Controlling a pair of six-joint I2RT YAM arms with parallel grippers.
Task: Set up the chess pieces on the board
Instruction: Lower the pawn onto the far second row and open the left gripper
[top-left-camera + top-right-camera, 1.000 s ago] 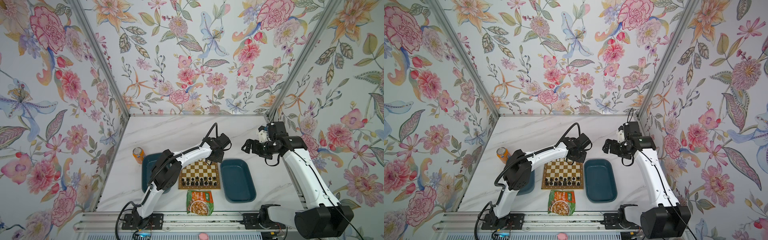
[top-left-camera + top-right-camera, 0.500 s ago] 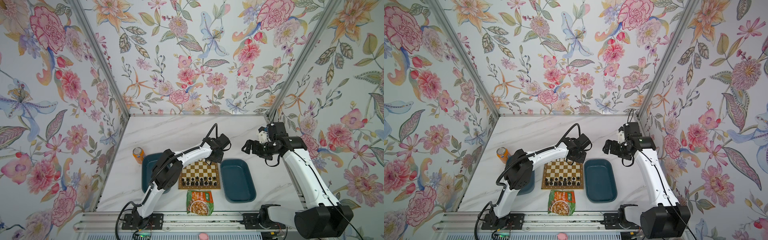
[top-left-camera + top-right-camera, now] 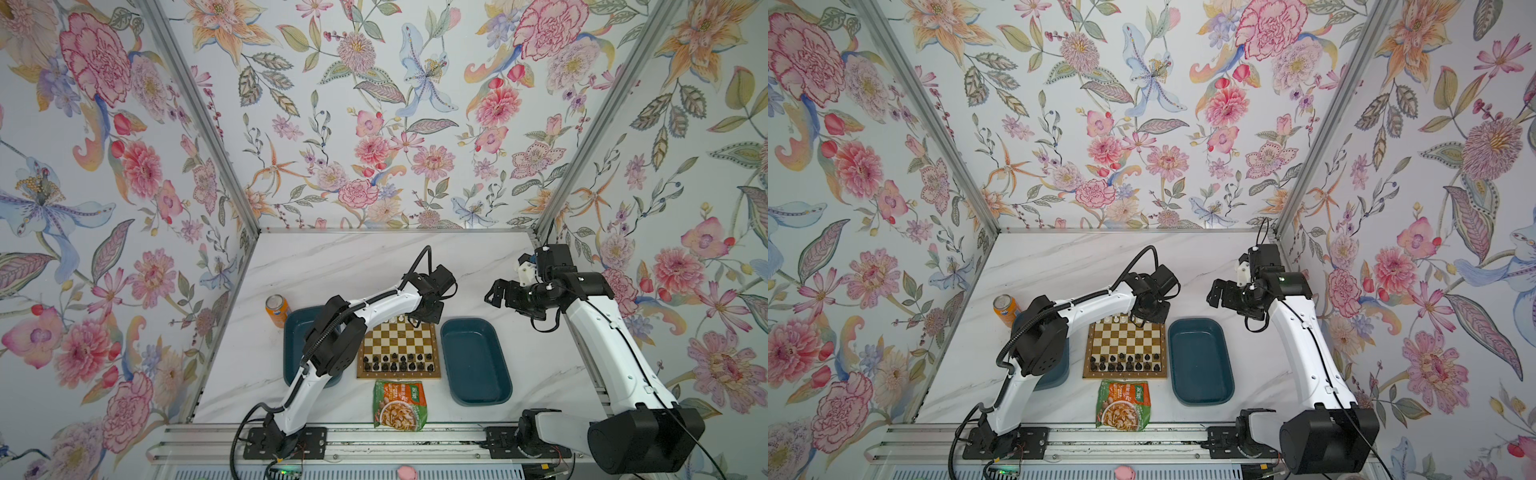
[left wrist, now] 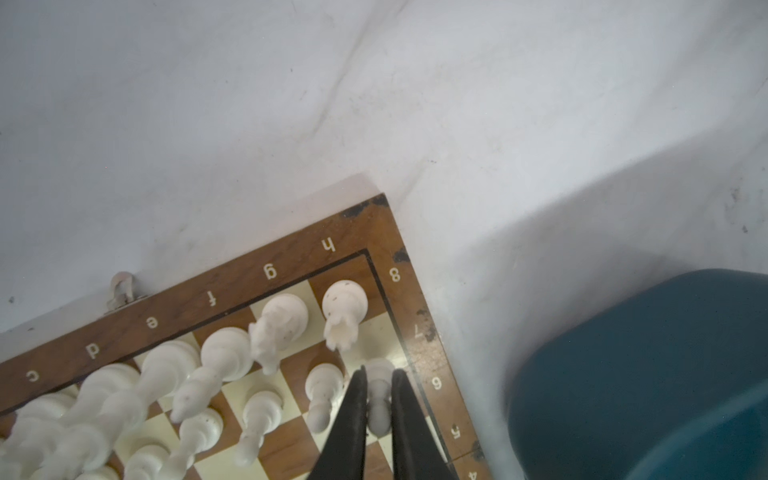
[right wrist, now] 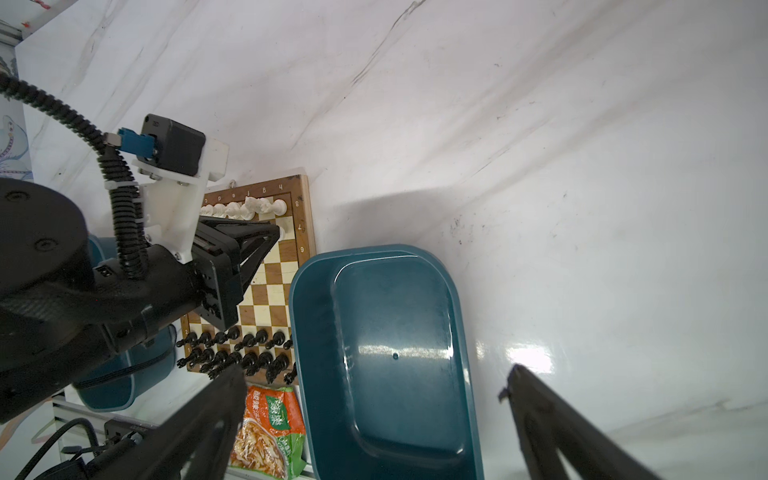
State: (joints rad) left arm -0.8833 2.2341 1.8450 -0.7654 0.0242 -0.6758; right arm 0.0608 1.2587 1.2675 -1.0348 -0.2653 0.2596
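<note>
Pawn of small white plastic, round-headed [image 4: 379, 395], stands upright, pinched between the closed black fingers of the left gripper [image 4: 379, 376]. Its long axis runs along them. Below the grip lies the cream square at the one-o'clock corner of the brown-and-cream wooden chessboard [image 3: 399, 375]. Only the wrist views show this pinch, since both top views hide it under the wrist. At two o'clock, the right gripper [image 3: 494, 293] hangs wide open and farther off.
</note>
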